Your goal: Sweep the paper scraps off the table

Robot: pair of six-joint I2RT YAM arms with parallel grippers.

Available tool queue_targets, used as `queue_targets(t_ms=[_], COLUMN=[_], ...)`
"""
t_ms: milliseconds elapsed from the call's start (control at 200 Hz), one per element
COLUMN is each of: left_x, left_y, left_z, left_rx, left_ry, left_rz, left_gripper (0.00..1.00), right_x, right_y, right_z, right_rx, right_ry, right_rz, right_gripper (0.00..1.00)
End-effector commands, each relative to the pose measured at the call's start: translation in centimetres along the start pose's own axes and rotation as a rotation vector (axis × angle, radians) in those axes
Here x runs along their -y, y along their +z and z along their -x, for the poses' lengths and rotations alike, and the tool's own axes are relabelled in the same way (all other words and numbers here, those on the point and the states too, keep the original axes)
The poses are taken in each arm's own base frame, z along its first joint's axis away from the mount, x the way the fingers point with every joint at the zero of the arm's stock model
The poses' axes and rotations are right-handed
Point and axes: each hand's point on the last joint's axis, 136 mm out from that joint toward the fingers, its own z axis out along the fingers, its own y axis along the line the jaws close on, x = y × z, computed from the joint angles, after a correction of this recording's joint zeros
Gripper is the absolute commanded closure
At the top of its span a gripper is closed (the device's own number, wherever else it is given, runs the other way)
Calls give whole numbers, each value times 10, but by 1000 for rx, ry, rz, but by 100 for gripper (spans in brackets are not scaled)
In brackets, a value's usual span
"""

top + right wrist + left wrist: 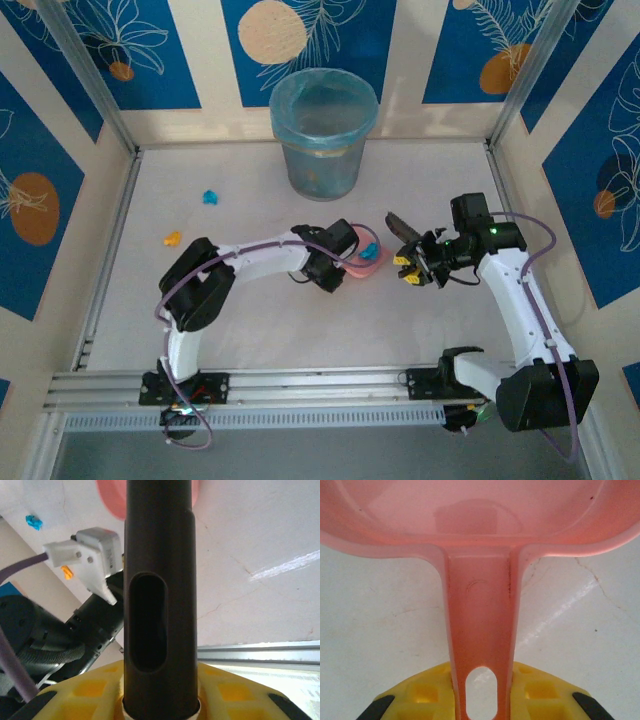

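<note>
The table [260, 330] is a white surface edged with aluminium rails. The left gripper [481, 694] is clenched on the handle of a pink dustpan [480, 595], with a yellow finger [427, 695] pressed against each side of the handle. The pan sits near the middle of the table with its mouth facing right. Whether it touches the surface cannot be confirmed. The right gripper [408, 270] is clamped round the dark handle of a brush [159, 555]. The brush head points toward the far side, just right of the dustpan and apart from it. Contact between brush and table cannot be told. One blue scrap [210, 197] lies on the table left of the bin [323, 135], well apart from the dustpan. An orange scrap [172, 238] lies closer to the left rail, nearer the arms than the blue one. A second blue scrap [370, 250] sits inside the dustpan. The bin has a blue liner and stands at the far edge, centred. Its contents cannot be identified.
</note>
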Motion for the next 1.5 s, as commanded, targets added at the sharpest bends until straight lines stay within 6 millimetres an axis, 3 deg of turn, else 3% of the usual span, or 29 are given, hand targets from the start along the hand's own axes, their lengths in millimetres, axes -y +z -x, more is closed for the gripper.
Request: queue_targets(t_ms=[0, 260, 660, 1000, 1190, 1491], left_x=[0, 3, 4, -4, -18, -46], left_y=[-24, -60, -126, -186, -222, -259], left_z=[14, 21, 21, 46, 75, 119], left_rx=[98, 179, 209, 232, 290, 404], left_ry=[5, -11, -56, -99, -141, -287], left_rz=[6, -15, -50, -88, -124, -205], left_gripper=[100, 100, 100, 100, 100, 100], right_x=[4, 23, 27, 37, 39, 40], right_y=[-6, -10, -32, -11, 2, 39], right_z=[1, 12, 26, 21, 14, -11], right_rx=[30, 99, 235, 165, 134, 47], right_ry=[-30, 15, 60, 87, 52, -59], right_rz=[-11, -17, 44, 46, 11, -112], right_gripper=[100, 100, 100, 100, 100, 100])
